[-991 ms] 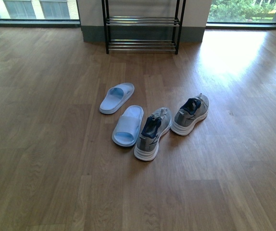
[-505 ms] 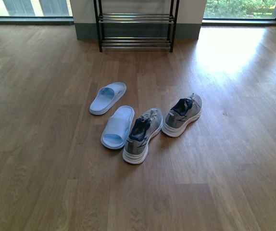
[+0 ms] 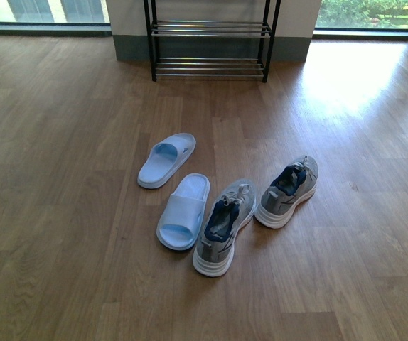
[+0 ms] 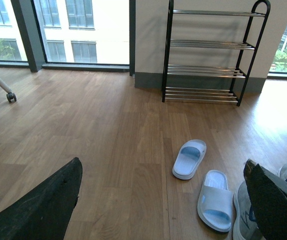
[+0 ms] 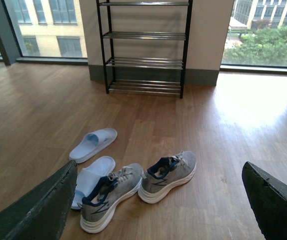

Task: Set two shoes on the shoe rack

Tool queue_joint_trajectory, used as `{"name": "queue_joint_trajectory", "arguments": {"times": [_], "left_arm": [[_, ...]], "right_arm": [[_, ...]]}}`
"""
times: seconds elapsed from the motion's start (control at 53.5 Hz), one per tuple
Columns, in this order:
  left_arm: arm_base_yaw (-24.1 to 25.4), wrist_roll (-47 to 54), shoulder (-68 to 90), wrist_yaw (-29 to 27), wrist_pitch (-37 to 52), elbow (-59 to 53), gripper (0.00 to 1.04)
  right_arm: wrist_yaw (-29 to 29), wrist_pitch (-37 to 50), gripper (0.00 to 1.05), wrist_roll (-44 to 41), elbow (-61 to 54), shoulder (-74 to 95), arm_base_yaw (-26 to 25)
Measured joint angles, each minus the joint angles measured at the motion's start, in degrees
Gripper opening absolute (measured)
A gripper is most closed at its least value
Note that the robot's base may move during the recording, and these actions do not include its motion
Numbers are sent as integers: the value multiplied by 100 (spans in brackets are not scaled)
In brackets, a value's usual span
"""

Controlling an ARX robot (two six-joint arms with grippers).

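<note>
The near shoe and far shoe sit lower in the front view than a moment ago, so I reckon the robot's rolled closer; nothing grabbed yet. Both lie on the floor well short of the shoe rack, out ahead of the left gripper and right gripper, both gaping wide and empty.

Mid-brown wood-plank floor runs through the whole room. A pale wall stands at the far end, with a grey skirting board along its foot. Tall windows flank it: the left window shows buildings, the right window shows trees. A bright daylight patch lies on the floor by the right window. A wheeled leg stands near the left window.
</note>
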Motion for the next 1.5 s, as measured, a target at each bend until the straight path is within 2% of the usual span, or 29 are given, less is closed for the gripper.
{"name": "queue_joint_trajectory", "arguments": {"times": [1.328, 1.347, 1.365, 1.403, 1.496], "left_arm": [[0, -4, 0, 0, 0, 2, 95], [-39, -136, 68, -131, -120, 35, 95], [-155, -461, 236, -470, -599, 208, 95], [-393, -1200, 846, -800, -1353, 555, 95], [-754, -2264, 1915, -905, -1368, 815, 95]], "right_arm": [[2, 0, 95, 0, 0, 0, 0], [2, 0, 95, 0, 0, 0, 0], [0, 0, 95, 0, 0, 0, 0], [2, 0, 95, 0, 0, 0, 0], [0, 0, 95, 0, 0, 0, 0]]}}
